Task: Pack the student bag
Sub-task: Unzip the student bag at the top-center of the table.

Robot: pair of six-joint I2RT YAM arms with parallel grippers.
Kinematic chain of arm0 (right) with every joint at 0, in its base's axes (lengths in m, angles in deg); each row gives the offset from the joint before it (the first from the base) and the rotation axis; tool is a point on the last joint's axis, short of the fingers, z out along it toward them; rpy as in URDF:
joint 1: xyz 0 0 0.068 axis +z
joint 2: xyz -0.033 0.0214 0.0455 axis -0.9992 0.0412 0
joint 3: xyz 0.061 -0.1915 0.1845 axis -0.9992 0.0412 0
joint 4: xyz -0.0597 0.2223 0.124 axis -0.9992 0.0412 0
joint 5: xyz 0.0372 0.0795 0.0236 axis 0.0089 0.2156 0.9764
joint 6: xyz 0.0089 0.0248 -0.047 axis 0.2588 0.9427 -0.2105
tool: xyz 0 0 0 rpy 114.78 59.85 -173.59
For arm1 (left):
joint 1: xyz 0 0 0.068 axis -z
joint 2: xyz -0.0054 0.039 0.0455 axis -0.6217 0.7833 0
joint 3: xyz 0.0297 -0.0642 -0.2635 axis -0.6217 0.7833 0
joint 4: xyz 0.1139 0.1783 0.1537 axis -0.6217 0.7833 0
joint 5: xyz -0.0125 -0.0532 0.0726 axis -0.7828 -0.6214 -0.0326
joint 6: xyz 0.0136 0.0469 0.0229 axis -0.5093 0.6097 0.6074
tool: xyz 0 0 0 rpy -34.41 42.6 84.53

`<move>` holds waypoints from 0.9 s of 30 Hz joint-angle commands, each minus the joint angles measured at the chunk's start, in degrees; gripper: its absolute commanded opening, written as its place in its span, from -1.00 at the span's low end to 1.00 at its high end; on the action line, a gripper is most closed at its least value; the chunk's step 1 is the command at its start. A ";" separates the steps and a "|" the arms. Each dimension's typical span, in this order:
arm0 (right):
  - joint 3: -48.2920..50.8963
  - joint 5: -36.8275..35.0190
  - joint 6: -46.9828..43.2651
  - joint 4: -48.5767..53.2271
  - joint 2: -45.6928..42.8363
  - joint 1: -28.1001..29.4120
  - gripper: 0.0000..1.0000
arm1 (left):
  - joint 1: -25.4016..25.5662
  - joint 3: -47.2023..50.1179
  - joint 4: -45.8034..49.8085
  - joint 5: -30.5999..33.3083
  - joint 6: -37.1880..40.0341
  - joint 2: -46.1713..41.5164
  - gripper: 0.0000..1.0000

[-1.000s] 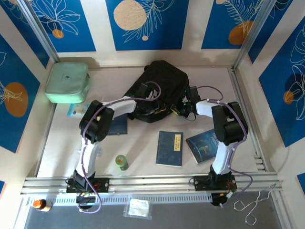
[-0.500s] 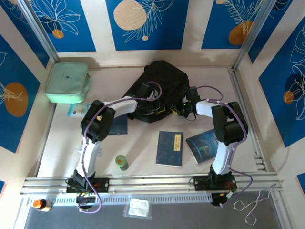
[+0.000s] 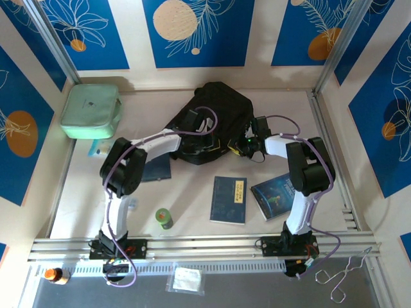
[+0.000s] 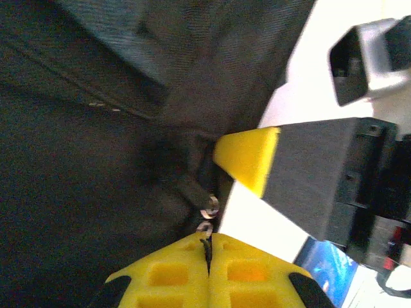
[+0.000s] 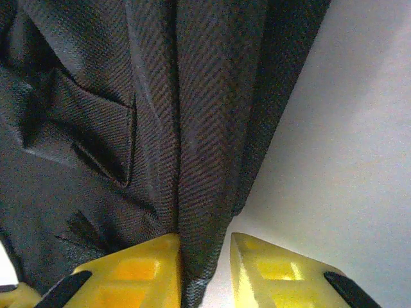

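Your left gripper (image 4: 207, 239) stretched to frame centre, pinched tight at bag (image 3: 215, 102) zip pull (image 4: 207, 208). Your right gripper (image 5: 204, 242) narrowly parted, straddling bag fold.

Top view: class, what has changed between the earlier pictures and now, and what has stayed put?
The left arm's elbow swung out leftward, and the left gripper shut beside the bag's zip pull. The right gripper kept its place, fingers apart around a bag fold. Bag, books and case stayed put.
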 commanded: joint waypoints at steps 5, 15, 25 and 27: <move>0.90 4.07 1.62 -2.63 -4.48 -0.57 -0.52 | 0.98 2.33 -0.92 0.18 2.43 -4.48 -1.00; -0.45 -1.81 5.16 1.89 -3.14 -2.20 -0.85 | 1.39 -0.39 14.17 10.77 11.77 -6.04 -1.00; -1.94 -6.94 6.33 3.75 -1.59 -1.75 -0.87 | 1.39 2.15 27.48 20.71 21.84 -13.07 -1.00; -2.58 -7.97 6.07 4.49 -1.62 -1.83 -0.87 | 1.29 3.38 28.13 21.64 24.90 -14.48 -1.00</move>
